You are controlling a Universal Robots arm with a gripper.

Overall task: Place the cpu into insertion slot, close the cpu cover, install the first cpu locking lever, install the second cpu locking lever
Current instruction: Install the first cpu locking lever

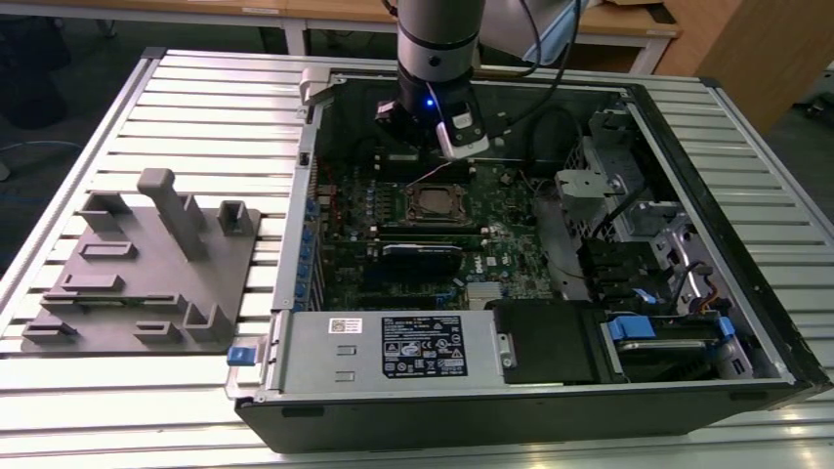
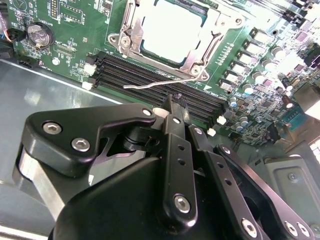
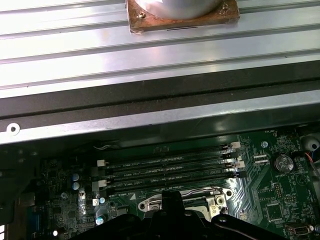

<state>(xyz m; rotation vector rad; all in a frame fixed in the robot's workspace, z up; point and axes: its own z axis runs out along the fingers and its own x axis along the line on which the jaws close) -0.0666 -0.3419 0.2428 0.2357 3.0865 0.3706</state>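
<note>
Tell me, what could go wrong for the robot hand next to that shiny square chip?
1. The hand sits nearest the thin wire lever. If it pushes off-centre, it might slip off and scrape the long black slots beneath.
2. The lever does not look hooked down, so the cpu cover may not yet press the cpu firmly.
3. Small upright parts stand nearby; a sideways swing could bump them.

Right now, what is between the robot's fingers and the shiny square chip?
In the second wrist view, long black slots and a thin metal lever lie between the fingers and the chip.
</note>
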